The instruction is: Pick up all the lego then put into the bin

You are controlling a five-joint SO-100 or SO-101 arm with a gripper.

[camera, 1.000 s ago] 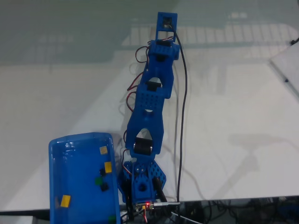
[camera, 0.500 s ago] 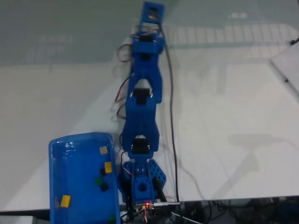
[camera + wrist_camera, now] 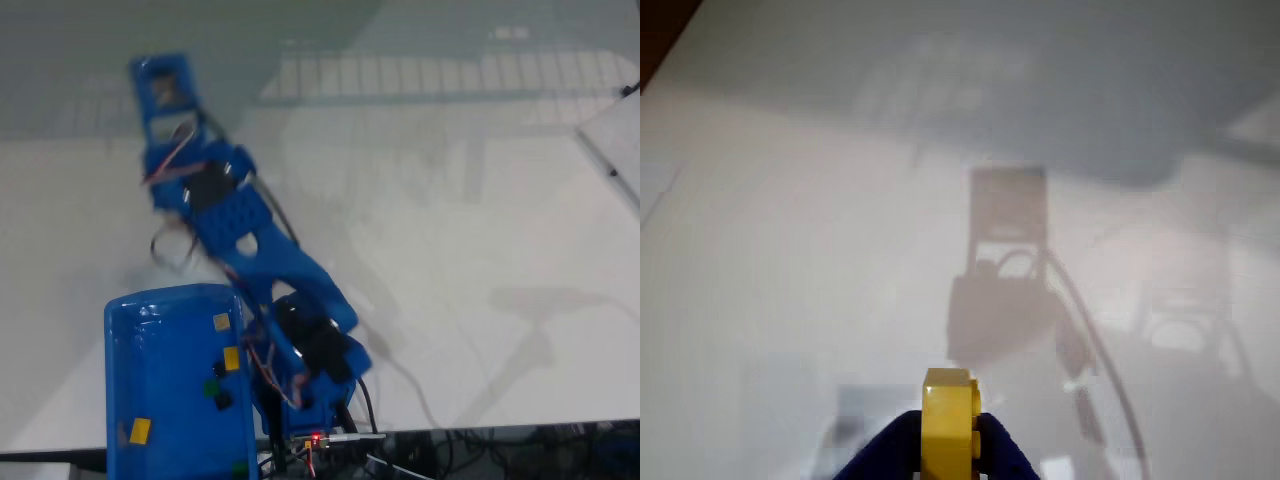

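Gripper (image 3: 948, 462) clamped on one yellow lego brick (image 3: 948, 418); in the wrist view the brick stands upright between the two dark-blue fingers, studs toward the right of the picture, only its top part above the fingertips. Risk 1: a fast swing or jolt could tip or flick it out onto the worktop (image 3: 480, 230) short of the bin (image 3: 170, 390). The arm is motion-blurred in the fixed view, which suggests speed. Risk 2: release timing. In the fixed view the gripper head sits beyond the far end of the bin, not over it; opening there would drop the brick outside the rim. Risk 3: a descent too close to the bin's near wall could catch arm or loose wires on the rim and shift it. Bin: glossy blue, beside the arm's base, already holding several yellow, black and green bricks.
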